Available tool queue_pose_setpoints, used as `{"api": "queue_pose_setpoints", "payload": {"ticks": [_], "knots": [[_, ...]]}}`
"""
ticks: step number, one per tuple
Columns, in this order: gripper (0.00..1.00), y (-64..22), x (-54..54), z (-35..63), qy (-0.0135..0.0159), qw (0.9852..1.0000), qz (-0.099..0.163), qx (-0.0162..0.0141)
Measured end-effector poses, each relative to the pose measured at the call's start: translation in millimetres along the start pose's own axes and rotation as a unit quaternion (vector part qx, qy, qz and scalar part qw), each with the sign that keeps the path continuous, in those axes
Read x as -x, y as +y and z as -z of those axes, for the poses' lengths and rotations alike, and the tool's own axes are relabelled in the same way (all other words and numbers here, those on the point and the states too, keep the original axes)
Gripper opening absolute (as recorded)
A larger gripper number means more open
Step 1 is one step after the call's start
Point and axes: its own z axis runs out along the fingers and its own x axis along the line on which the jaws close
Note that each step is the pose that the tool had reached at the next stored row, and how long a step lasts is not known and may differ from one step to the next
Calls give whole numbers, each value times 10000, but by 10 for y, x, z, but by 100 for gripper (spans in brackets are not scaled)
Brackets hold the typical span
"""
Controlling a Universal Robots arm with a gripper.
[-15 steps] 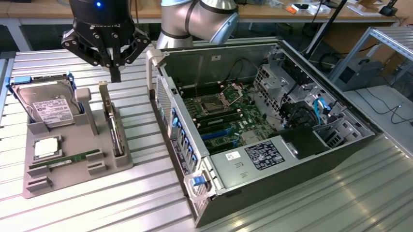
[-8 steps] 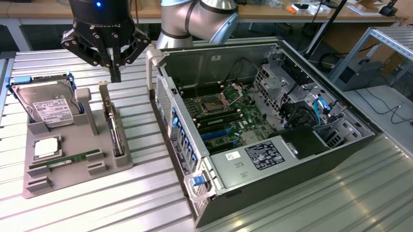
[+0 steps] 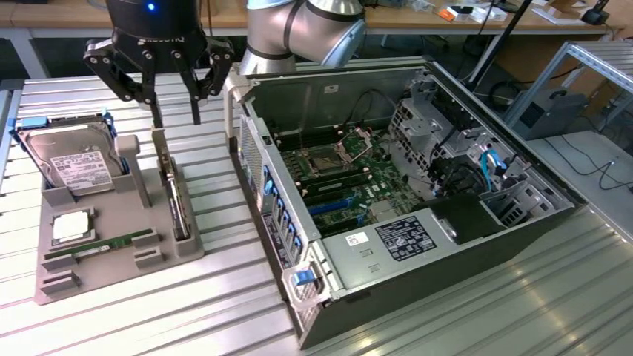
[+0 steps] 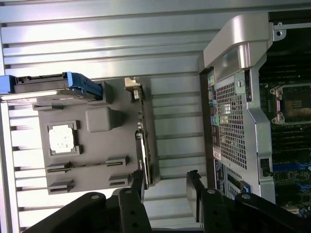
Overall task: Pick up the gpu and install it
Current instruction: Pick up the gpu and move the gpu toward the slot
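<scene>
the gripper [image 3: 175, 119] hangs empty, fingers spread wide. in the exterior view the gpu [image 3: 177, 204] stands at its 6 o'clock, long axis 12-to-6.

Labels present, little text legible.
White label [image 3: 71, 165] on the hard drive [image 3: 59, 148], black printed label [image 3: 405, 239] and small white sticker [image 3: 357, 239] on the power supply [image 3: 368, 271] inside the computer case [image 3: 327, 96], pale lettering on the gripper [image 3: 176, 120] body, rear-panel sticker [image 4: 217, 154] on the case: mostly too small to read, but the brand ROBOTIQ can be made out on the gripper.
</scene>
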Motion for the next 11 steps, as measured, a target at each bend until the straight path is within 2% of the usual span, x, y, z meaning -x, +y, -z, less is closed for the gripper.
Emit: {"api": "queue_pose_setpoints", "payload": {"ticks": [11], "knots": [[48,-3,-2,-59,0,10000,0,0]]}}
